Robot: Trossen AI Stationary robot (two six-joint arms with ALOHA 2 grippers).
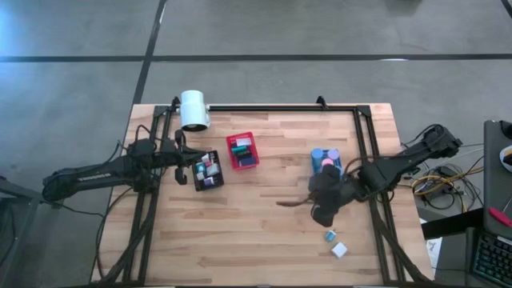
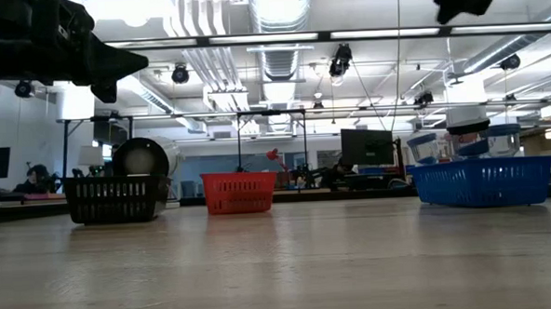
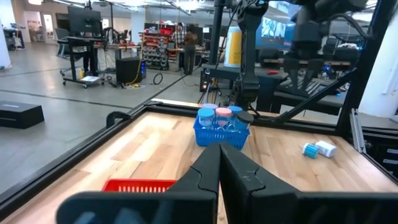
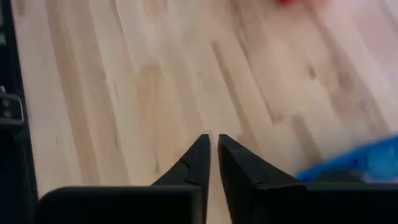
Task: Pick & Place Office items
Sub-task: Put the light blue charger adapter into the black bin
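At table left, left gripper (image 1: 186,164) hangs by the black bin (image 1: 208,170), jaws pressed together, holding nothing. Black bin holds small white, pink and teal pieces (image 1: 207,168). Red bin (image 1: 242,151) just right of it, with more pieces. Right of centre, right gripper (image 1: 320,211) hangs just near of the blue bin (image 1: 327,162), jaws a narrow slit, empty. Two loose items, teal piece (image 1: 330,236) and white block (image 1: 339,250), lie near-right on the table (image 1: 256,240).

The right gripper (image 4: 213,152) hangs over the bare wooden table (image 4: 124,93), fingers nearly touching. A blurry blue thing (image 4: 360,163), maybe a bin, sits beside it.
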